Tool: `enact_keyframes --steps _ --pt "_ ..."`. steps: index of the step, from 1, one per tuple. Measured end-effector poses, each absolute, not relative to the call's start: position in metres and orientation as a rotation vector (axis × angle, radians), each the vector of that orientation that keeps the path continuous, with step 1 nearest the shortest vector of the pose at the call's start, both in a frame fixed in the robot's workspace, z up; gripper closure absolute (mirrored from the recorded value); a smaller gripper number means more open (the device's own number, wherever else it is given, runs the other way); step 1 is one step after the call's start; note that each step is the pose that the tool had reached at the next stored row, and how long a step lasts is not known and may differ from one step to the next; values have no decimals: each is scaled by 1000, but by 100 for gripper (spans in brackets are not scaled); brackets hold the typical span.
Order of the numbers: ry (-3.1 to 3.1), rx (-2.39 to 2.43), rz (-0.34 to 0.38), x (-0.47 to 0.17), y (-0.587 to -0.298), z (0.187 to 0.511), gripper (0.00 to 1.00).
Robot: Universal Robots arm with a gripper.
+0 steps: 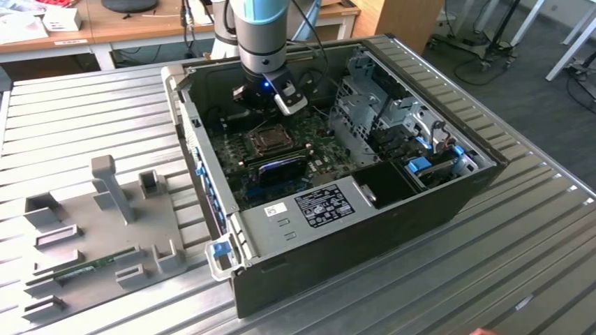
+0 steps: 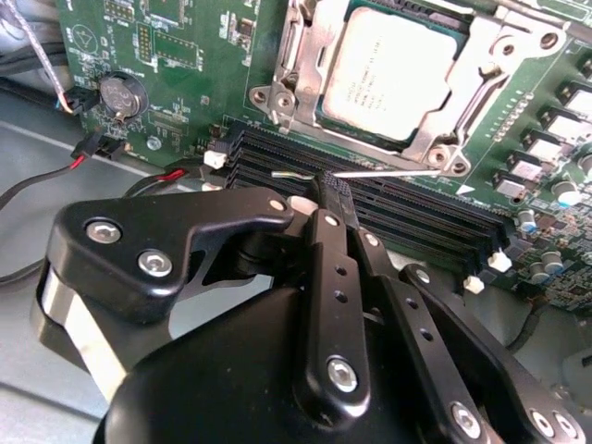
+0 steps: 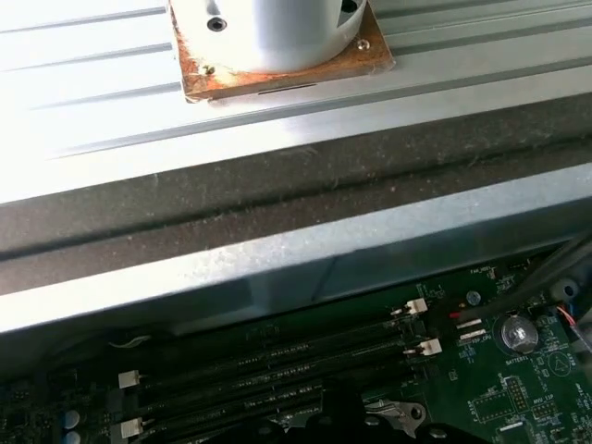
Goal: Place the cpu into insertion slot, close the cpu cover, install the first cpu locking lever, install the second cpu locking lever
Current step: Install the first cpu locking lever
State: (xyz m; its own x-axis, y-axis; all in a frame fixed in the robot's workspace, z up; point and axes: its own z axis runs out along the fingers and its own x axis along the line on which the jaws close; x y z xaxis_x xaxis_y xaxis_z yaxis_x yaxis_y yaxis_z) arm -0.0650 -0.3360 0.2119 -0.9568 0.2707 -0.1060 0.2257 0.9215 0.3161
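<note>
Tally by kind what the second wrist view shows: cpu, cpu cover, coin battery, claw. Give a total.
cpu: 1
cpu cover: 1
coin battery: 1
claw: 1
Total: 4

Open PC case point(image 1: 410, 209) lies on ribbed metal table point(image 1: 84, 105), w/ grey fixture plate point(image 1: 93, 237) beside it on the exterior view's left. Black memory slots point(image 2: 416, 208) run next to a coin battery point(image 2: 122, 93); red/black wires point(image 2: 55, 176) nearby. Wooden desks point(image 1: 130, 24) stand behind.
</note>
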Motion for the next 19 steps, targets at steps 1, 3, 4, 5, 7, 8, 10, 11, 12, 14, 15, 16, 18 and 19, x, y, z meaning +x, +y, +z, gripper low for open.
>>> enact_keyframes --steps 1,3,4,5,7,8,10,11,12,14,15,16,18,19 --pt "2934 381 456 -65 -336 212 89" --pt "2933 381 456 -66 -336 212 89" --pt "2932 381 456 -67 -336 212 89" --pt "2931 380 456 -68 -336 212 89" --pt "2931 380 456 -69 -336 212 89" --pt "2930 380 457 -69 -336 212 89" --pt "2929 379 457 -69 -336 211 89" --pt "2928 379 457 -69 -336 210 89" --pt "2927 379 457 -69 -336 210 89" --pt "2926 378 457 -69 -336 208 89" --pt "2925 378 457 -69 -336 207 89" --pt "2924 378 456 -69 -336 206 89" --pt "2923 377 455 -69 -336 204 89" --pt "2922 377 455 -69 -336 203 89"
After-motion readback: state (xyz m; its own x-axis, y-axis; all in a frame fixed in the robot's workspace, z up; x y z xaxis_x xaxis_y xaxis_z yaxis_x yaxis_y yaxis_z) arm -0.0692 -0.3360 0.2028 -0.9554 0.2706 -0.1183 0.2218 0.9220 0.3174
